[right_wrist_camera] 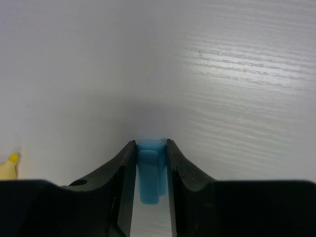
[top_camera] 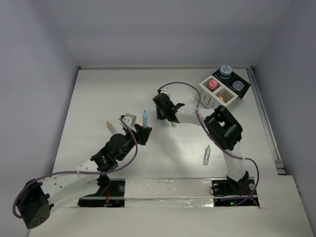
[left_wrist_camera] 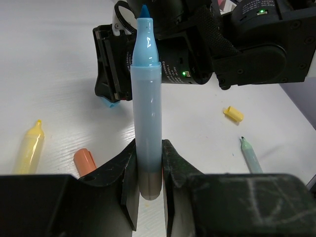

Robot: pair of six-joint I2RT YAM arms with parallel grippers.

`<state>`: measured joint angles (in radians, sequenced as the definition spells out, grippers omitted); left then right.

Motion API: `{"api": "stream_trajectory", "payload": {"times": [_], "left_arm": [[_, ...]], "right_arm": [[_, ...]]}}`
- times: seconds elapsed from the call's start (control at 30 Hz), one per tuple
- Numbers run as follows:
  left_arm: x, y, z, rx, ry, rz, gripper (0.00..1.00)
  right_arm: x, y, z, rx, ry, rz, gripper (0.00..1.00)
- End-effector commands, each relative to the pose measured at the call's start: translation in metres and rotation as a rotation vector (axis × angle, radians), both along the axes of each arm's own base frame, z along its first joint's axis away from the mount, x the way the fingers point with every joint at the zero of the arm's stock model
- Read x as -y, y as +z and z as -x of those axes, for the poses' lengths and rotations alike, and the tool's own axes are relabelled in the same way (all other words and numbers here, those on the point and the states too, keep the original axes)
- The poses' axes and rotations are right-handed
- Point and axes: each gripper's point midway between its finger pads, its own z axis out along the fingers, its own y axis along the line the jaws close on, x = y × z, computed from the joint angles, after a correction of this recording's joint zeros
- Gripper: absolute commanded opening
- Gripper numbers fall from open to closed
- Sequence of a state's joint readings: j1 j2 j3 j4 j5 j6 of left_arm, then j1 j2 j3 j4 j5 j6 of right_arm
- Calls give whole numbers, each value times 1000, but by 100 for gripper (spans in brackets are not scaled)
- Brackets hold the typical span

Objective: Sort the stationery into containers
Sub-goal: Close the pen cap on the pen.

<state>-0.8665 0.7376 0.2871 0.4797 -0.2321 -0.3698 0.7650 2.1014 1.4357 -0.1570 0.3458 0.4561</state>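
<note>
Clamped tight in left end effector (left_wrist_camera: pixel 148 165): lower barrel of pale-blue marker (left_wrist_camera: pixel 146 103), upright, tip bare; pinched shut in right end effector (right_wrist_camera: pixel 148 165): blue cap (right_wrist_camera: pixel 149 173), just above bench (right_wrist_camera: pixel 222 74).

Probably capping before sorting, judging by both end effectors meeting mid-bench. Hold marker vertical, line cap mouth up on the tip axis, press straight along the barrel, no side load. Loose around the grip but not touching it: yellow stick (left_wrist_camera: pixel 29 148), orange cap (left_wrist_camera: pixel 85 160), yellow cap (left_wrist_camera: pixel 233 114), green pen (left_wrist_camera: pixel 252 155). Open bench left and far. White slatted box (top_camera: pixel 213 98) with black tray (top_camera: pixel 243 88) at far right corner, close to bench edge, pink-capped bottle (top_camera: pixel 213 85) already inside. Right arm between marker and box, so lift high or wait for it to clear.
</note>
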Motion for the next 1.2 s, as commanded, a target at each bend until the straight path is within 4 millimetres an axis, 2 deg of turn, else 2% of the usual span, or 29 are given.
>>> {"api": "stream_trajectory", "payload": {"times": [0.0,0.07,0.1,0.13,0.17,0.2,0.23,0.27,0.33,0.4,0.43,0.47,0.57,0.6,0.83,1.17], "left_arm": [[2,17,-3,33,4,46,0],[7,13,-2,22,-15,44,0],[9,13,-2,21,-24,49,0],[13,9,-2,10,-40,44,0],[17,7,0,-1,-67,52,0],[21,10,1,6,-87,70,0],[26,10,3,4,-110,76,0],[30,11,7,5,-143,86,0],[36,12,9,6,-167,100,0],[39,12,9,11,-179,105,0],[40,11,9,9,-188,105,0],[44,8,10,1,-204,103,0],[46,9,11,3,-209,124,0],[45,9,10,6,-207,124,0],[43,9,7,13,-188,107,0],[49,3,4,-14,-196,90,0]], "right_arm": [[17,5,4,-7,-2,67,0],[13,25,2,38,12,25,0],[6,59,-2,108,25,-46,0],[9,64,2,122,37,-59,0],[5,83,1,170,51,-102,0],[4,98,4,195,65,-138,0],[7,132,9,245,68,-190,0],[10,140,14,267,69,-220,0],[11,169,21,321,70,-305,0],[16,204,34,386,73,-420,0],[18,213,38,400,70,-460,0],[20,234,45,423,58,-539,0],[17,250,58,451,80,-683,0],[15,262,62,465,81,-748,0],[-14,263,77,421,160,-822,0],[-14,268,78,438,141,-844,0]]}}
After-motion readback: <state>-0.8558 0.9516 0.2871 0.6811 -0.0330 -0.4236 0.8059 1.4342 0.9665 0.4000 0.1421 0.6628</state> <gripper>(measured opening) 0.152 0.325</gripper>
